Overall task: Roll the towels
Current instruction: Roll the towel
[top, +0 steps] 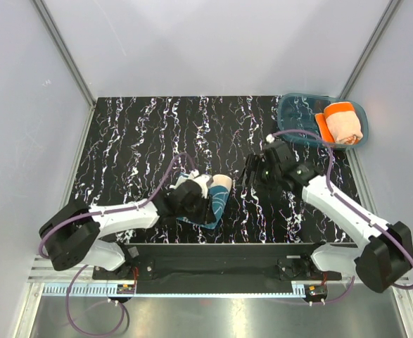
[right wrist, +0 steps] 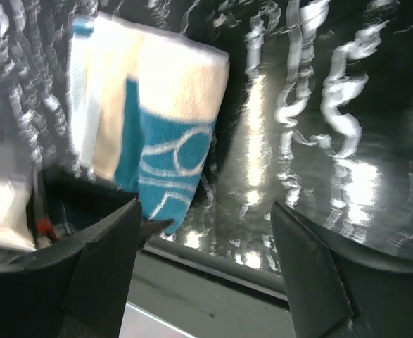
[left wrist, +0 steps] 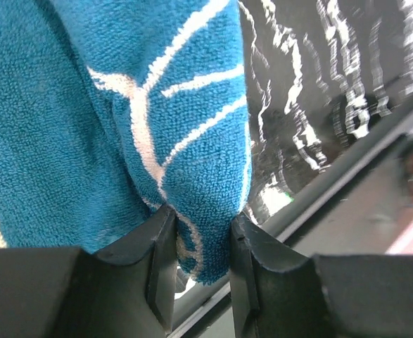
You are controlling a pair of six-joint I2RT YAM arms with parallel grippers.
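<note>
1. Left gripper (left wrist: 200, 246) sits at the bottom of its wrist view. Both black fingers are clamped on a fold of the teal towel (left wrist: 86, 105), and the terry pile bulges up between them.
2. Teal towel: white line print faces outward, and the cream back shows at its far end in the top view. It is bunched into a thick bundle, not spread flat. It lies on the black marbled table (top: 136, 141) near the front edge, left of centre, with the left gripper's head right against it.
3. Right gripper (right wrist: 206, 232): jaws spread wide with nothing between them. It is over bare table just right of the teal towel and not touching the cloth. The fingertips do not touch the tabletop.
4. Orange towel (top: 343, 123): rolled up, with cream showing on the roll. It lies inside the translucent blue tray (top: 294, 105) at the table's far right corner, well apart from both grippers.
5. Right wrist view: the teal towel shows stacked cream and teal layers beyond the left finger, close to the table's front edge.
</note>
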